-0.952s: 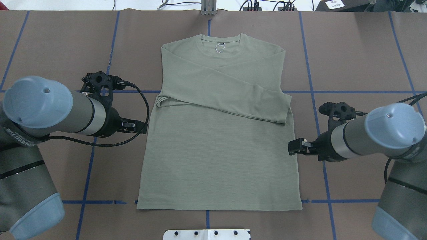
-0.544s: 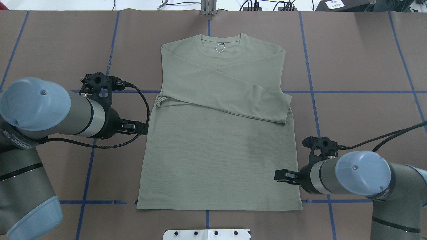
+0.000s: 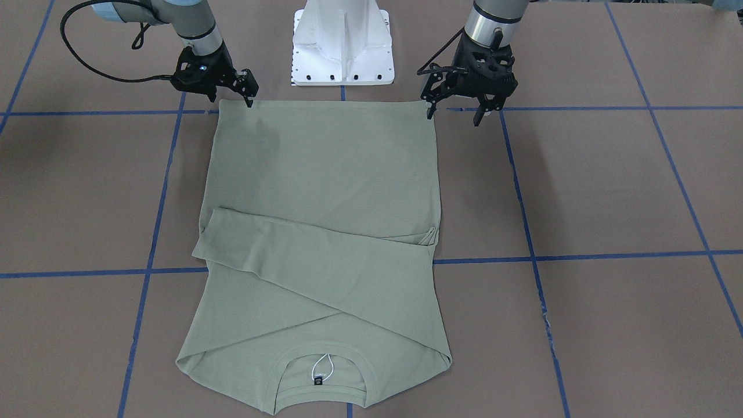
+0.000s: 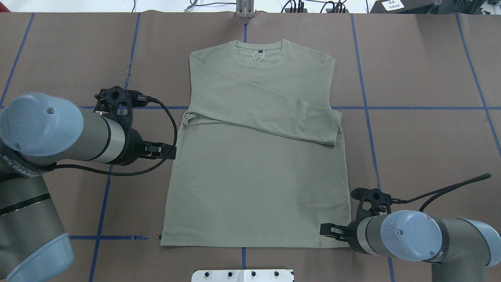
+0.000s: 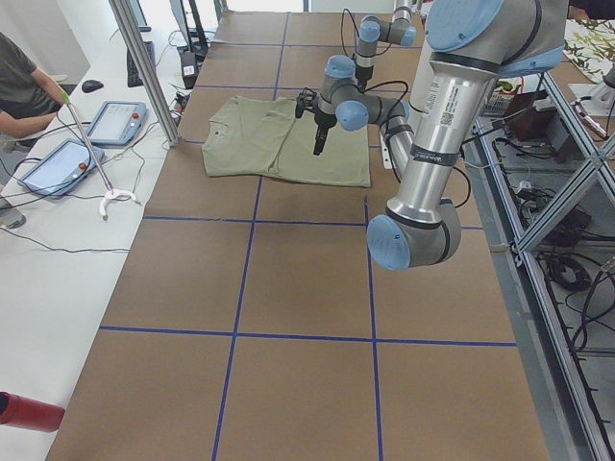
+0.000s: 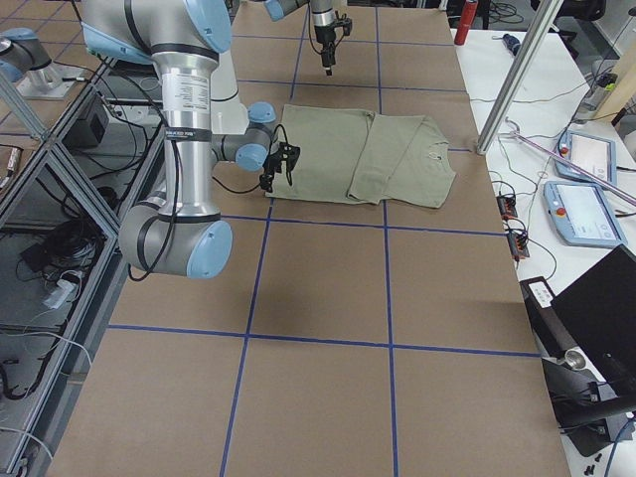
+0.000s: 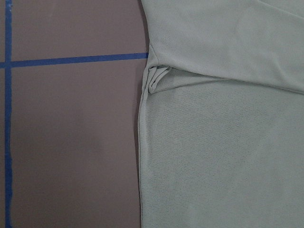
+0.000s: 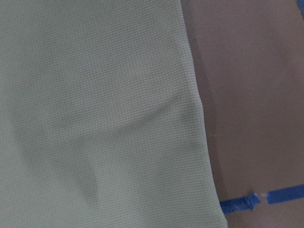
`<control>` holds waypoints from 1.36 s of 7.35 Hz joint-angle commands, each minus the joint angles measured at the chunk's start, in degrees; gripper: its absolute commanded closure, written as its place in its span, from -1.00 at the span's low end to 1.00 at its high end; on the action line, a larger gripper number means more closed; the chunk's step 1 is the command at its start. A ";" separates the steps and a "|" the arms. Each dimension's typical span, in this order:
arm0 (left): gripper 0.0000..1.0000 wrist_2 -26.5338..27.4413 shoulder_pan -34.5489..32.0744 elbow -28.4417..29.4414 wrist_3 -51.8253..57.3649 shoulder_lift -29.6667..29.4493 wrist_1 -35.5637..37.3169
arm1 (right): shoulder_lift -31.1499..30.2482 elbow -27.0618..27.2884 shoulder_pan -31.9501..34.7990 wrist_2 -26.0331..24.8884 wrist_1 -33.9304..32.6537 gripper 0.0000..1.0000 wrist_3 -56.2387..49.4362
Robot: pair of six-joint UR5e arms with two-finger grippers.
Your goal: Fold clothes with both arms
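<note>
Shirt: a pale sage-green long-sleeved knit shirt lies flat in the middle of the brown paper-covered bench. Seen from my base, the ribbed collar is at 12 o'clock and the hem at 6 o'clock.
Sleeves: both are folded across the chest. The upper one slants down to a flat cuff at the body's 3 o'clock edge. The lower one ends in a bunched cuff at the 9 o'clock edge.
Neck label: a small black tag with a white loop sits inside the collar.
Left claw: my left claw is spread wide and holds nothing. It hangs above the bench at the shirt's 9 o'clock edge, and its wrist camera looks down on that edge and the bunched cuff.
Right claw: my right claw is low at the hem corner at 5 o'clock. Its jaws stand wide apart, but I cannot tell whether it touches the cloth. Its wrist camera shows the fabric close up, with a soft wrinkle.
Tape: blue tape lines grid the bench.
Pedestal: my white metal base stands at 6 o'clock, just off the hem.
</note>
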 commanded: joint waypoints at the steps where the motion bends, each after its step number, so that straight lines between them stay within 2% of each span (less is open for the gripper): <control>1: -0.99 0.05 0.05 -1.81 -0.06 0.02 1.91 | 0.06 -0.78 -0.88 0.04 0.00 -1.00 1.23; 4: -0.99 -0.04 0.05 -2.35 -0.06 -0.16 2.01 | -2.39 -1.04 -0.70 0.30 0.00 -1.00 1.06; 8: -0.98 0.05 0.05 -3.05 -0.06 -0.25 2.10 | -1.79 -1.04 -0.88 0.48 0.00 -0.98 1.15; 10: -0.98 0.05 0.05 -3.31 -0.06 -0.16 2.10 | -1.70 -1.21 -0.97 0.48 0.00 -0.78 1.15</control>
